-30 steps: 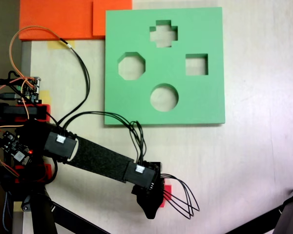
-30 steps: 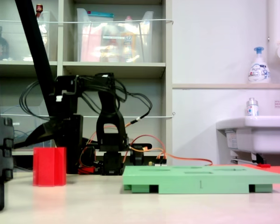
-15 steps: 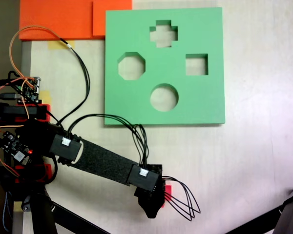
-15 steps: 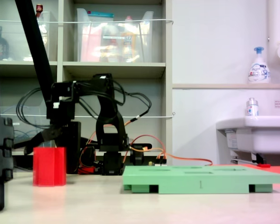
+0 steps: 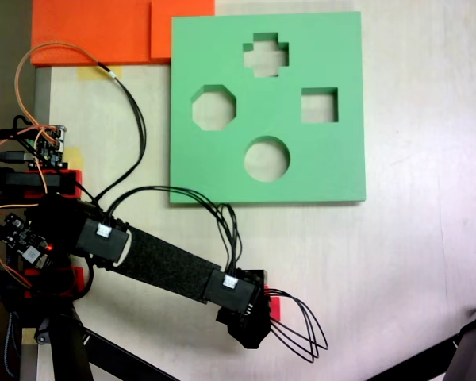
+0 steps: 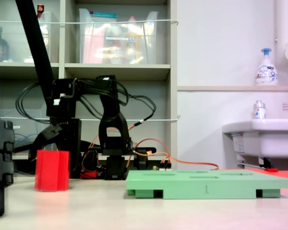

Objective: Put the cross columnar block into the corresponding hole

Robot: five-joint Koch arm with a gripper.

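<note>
A: Where is the block (image 6: 52, 170) sitting right now?

B: It is standing on the table (image 6: 134, 211), over on the left in the side view, well apart from the green board (image 6: 209, 183). It is leaning a tiny bit. From above, just a bit of red (image 5: 274, 307) is peeking out from under the arm's black head.

A: Is the claw (image 6: 56, 146) holding it?

B: The claw is hanging right over the top of the block. One black finger (image 6: 42, 138) is curving down to the block's upper left corner. A dark part is coming down behind the block on the other side. I am not seeing both tips clearly, so I cannot tell if the claw is spread or pressed together, or if it is pinching the block.

A: And the hole?

B: The plus-shaped hole (image 5: 266, 55) is sitting near the top edge of the board in the view from above. Nothing is filling it. Three more holes are sitting below it: an eight-sided one (image 5: 214, 108) to the left, a square one (image 5: 320, 105) to the right, and a round one (image 5: 266, 159) lowest.

A: What is the arm (image 5: 155, 266) doing?

B: It is reaching from its base (image 5: 40, 230) on the left out toward the bottom middle of the view from above, with black wires (image 5: 301, 329) looping past its end.
</note>
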